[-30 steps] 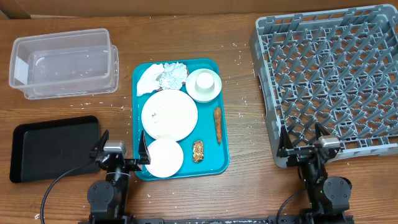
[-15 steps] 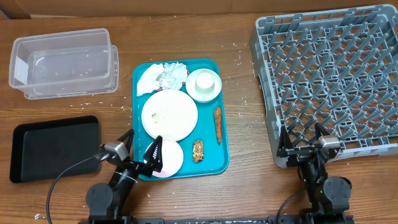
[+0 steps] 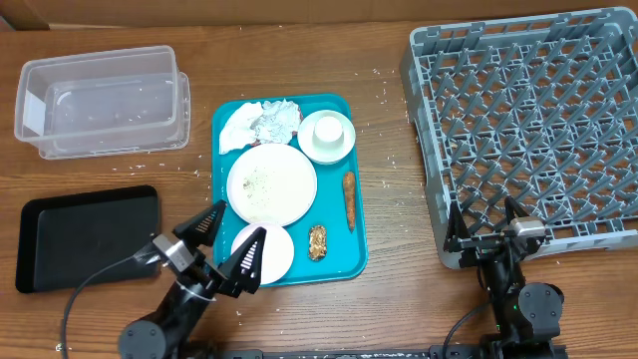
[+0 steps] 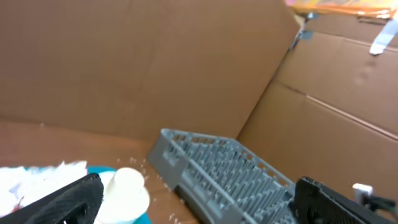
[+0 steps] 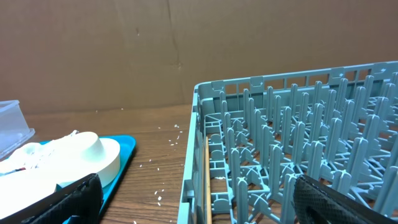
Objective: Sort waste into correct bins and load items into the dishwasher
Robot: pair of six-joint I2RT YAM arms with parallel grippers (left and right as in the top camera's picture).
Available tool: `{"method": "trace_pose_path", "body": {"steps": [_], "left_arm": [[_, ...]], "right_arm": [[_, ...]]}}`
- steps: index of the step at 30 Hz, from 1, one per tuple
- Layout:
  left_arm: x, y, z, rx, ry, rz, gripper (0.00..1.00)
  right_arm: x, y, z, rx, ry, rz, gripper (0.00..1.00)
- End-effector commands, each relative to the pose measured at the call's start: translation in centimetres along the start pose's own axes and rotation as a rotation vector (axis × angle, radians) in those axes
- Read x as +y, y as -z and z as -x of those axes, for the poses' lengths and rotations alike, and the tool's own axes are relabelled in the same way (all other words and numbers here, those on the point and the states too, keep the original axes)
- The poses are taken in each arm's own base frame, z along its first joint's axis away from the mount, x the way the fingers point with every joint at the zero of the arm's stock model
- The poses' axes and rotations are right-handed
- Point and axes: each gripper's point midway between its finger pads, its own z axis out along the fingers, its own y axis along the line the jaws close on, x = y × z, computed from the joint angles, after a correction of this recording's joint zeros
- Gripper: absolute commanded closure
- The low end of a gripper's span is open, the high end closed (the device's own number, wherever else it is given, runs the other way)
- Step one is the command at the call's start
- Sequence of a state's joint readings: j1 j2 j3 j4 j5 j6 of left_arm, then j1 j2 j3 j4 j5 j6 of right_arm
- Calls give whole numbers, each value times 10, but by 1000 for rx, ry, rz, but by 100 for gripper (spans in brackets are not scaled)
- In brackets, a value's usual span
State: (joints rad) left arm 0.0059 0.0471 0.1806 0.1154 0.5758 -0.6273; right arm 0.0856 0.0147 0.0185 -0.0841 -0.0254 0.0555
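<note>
Nothing is sorted yet, by the look of it: the clear tub [image 3: 30, 110] at upper left, the black tray [image 3: 25, 239] at lower left and the dish rack [image 3: 528, 120] on the right hold nothing. The napkin [image 3: 239, 125], foil wrapper [image 3: 274, 123], sausage [image 3: 349, 197], nutty chunk [image 3: 317, 241], cup [image 3: 327, 135], large plate [image 3: 271, 183] and small plate [image 3: 276, 251] all lie on the teal tray [image 3: 359, 179] in the middle. The left gripper [image 3: 243, 218] hangs with fingers spread wide over the teal tray's lower-left corner, angled across the small plate, so the step in hand is probably a first pick there. The right gripper [image 3: 481, 217], also spread and holding nothing, sits at the rack's lower-left corner. A plate pick would call for getting a finger under its rim, and room is tight: the small plate lies close to the tray's raised edge and just below the large plate. Bare wood between the teal tray and the rack leaves an open lane, and the black tray is close on the left.
</note>
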Motion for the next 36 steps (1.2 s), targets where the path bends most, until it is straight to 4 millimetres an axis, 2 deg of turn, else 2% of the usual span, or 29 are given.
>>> {"method": "trace_pose_path", "body": {"steps": [1, 4, 8, 16, 21, 23, 24, 27, 29, 32, 36], "left_arm": [[-22, -4, 27, 24, -125, -15, 0], [-26, -15, 43, 85, -185, 13, 0], [-27, -40, 64, 229, -242, 38, 0], [6, -101, 86, 617, -79, 178, 0], [-7, -154, 122, 604, -51, 19, 0], [4, -170, 131, 609, -51, 51, 0], [21, -176, 132, 625, -46, 125, 0], [64, -175, 120, 745, -20, 340, 0], [91, -161, 95, 916, -8, 472, 0], [114, -150, 67, 1054, 34, 553, 0], [140, -153, 34, 1149, 98, 580, 0]], "right_arm": [[-1, 0, -2, -5, 4, -3, 0], [-1, 0, -2, -5, 4, -3, 0], [-1, 0, -2, -5, 4, -3, 0], [-1, 0, -2, -5, 4, -3, 0], [-1, 0, -2, -5, 4, -3, 0], [-1, 0, -2, -5, 4, -3, 0], [-1, 0, -2, -5, 4, -3, 0], [-1, 0, -2, -5, 4, -3, 0], [-1, 0, -2, -5, 4, -3, 0], [-1, 0, -2, -5, 4, -3, 0], [-1, 0, -2, -5, 4, -3, 0]]}}
